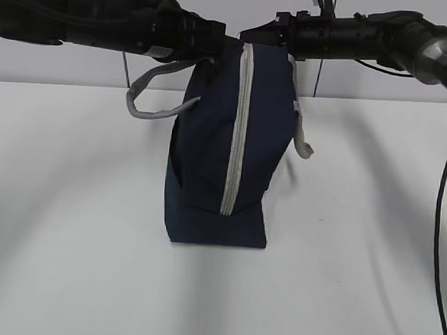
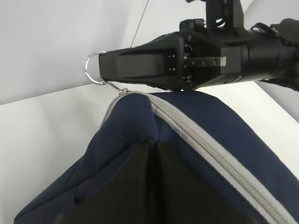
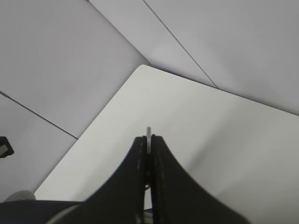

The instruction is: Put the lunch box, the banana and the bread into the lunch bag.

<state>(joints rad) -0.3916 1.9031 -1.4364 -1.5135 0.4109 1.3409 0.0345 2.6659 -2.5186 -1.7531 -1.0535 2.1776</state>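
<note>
lunch bag (image 1: 217, 144): navy, upright mid-table (image 1: 66, 264), zipper (image 1: 238, 130) done up, facing near. left gripper (image 2: 152, 154): reaching level from the left, fingers pinched on the bag's top fabric. right gripper (image 2: 100, 65): level from the right, fingers pressed together on the ring pull (image 2: 91, 67). grey strap handles (image 1: 156, 95) droop at either side.

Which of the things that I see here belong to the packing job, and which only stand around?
Part of the job:
- lunch bag, upright, zipper closed
- ring pull, pinched by the right gripper
- left gripper, shut on the bag's top fabric

Only around:
- white table
- grey strap handles, hanging loose

Lunch box, banana and bread are not in view.
</note>
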